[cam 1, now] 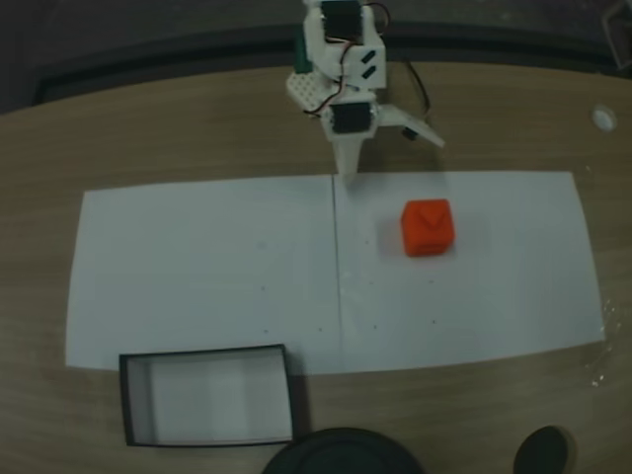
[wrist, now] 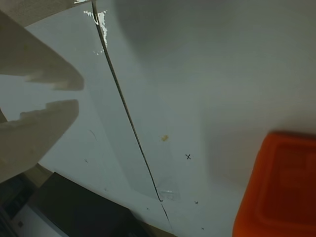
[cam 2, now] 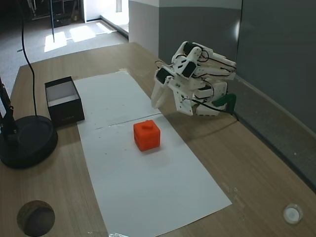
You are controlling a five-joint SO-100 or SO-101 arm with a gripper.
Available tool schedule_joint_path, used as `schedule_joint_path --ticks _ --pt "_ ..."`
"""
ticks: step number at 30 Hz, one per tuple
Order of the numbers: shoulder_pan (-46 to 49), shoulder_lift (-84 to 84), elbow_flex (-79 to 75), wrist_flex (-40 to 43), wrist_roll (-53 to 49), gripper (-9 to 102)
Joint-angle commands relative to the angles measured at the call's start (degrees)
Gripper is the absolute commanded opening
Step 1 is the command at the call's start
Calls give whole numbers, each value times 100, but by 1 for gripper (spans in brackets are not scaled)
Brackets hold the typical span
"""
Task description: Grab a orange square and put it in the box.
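In the wrist view the pincer (wrist: pixel 79 96) enters from nine o'clock, its two pale fingers (wrist: pixel 34 133) almost together with a thin slit between the tips and nothing between them. Under it lies white paper (wrist: pixel 207 74) with a seam running from twelve o'clock down toward six, and the orange square (wrist: pixel 279 190) fills the corner at five o'clock, well apart from the fingers. In a fixed view from the side, the arm (cam 2: pixel 197 84) is folded low over its base at the far edge of the counter (cam 2: pixel 247 163), with the pincer (cam 2: pixel 157 102) pointing down just above the paper's edge. The orange square (cam 2: pixel 146 135) sits flat on the paper at about seven o'clock from the pincer, near it but not touching, with bare paper all round. In a fixed view from above, the pincer (cam 1: pixel 348 170) hangs at the paper's twelve o'clock edge on the seam, and the orange square (cam 1: pixel 428 227) lies at four o'clock from it. The box (cam 1: pixel 133 410) stands open at the paper's seven o'clock corner, partly off the sheet, well apart from the square, with an open stretch of paper (cam 1: pixel 197 267) between them. A round black base (cam 1: pixel 341 452) sits just beside the box at its four o'clock, and a dark hole (cam 1: pixel 545 452) in the counter lies farther along that edge.
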Motion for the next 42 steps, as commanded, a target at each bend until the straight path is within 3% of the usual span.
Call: schedule_joint_path --ticks 1,30,32,39,42 --pt "-9 123 -158 18 35 0" --pt "-132 123 -158 9 9 0" --pt "-202 123 -97 -308 -9 0" --pt "-290 9 -439 -1063 79 26" --pt "-325 -255 -1107 -1028 193 27"
